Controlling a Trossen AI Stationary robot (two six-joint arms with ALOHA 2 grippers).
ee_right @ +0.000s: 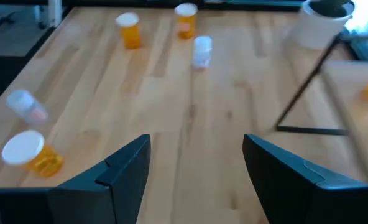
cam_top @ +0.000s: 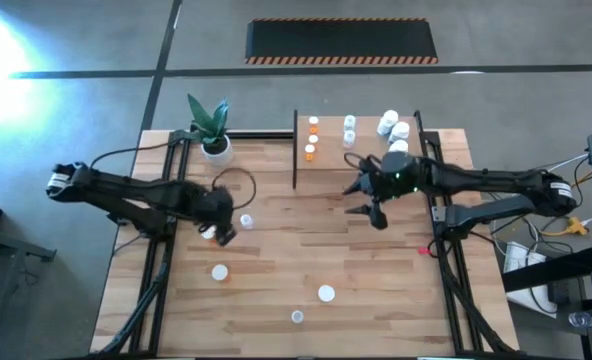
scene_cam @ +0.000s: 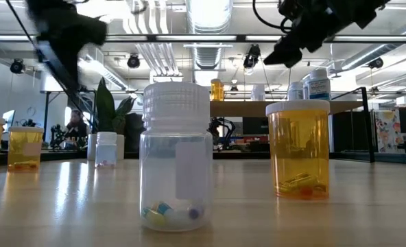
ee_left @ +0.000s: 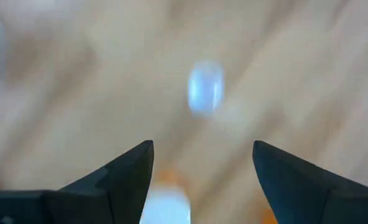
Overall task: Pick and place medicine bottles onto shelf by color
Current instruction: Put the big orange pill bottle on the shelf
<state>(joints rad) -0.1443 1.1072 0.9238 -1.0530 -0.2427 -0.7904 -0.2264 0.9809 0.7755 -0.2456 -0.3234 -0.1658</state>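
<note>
Nearby, clear bottle (scene_cam: 175, 154) with blank-looking white label, possibly unprinted, left pincer (ee_left: 202, 174) apart, right pincer (ee_right: 196, 168) apart, both empty

Left wrist view blurred; bottle (ee_left: 165, 205) cut off.

Scene bright overall. High view: strong white glare in top-left corner, washing out the floor (cam_top: 36, 45); arms throw only soft shadows on the table (cam_top: 306, 255). Low view: lit by ceiling lamps (scene_cam: 210, 14), blown out; clear bottle (scene_cam: 176, 156) up front sharp, room behind softer. Left wrist view: heavily blurred, a pale blob (ee_left: 204, 94) w/ no readable outline. Right wrist view: mild blur, esp. toward far edges; fingers (ee_right: 119, 168) dark.
</note>
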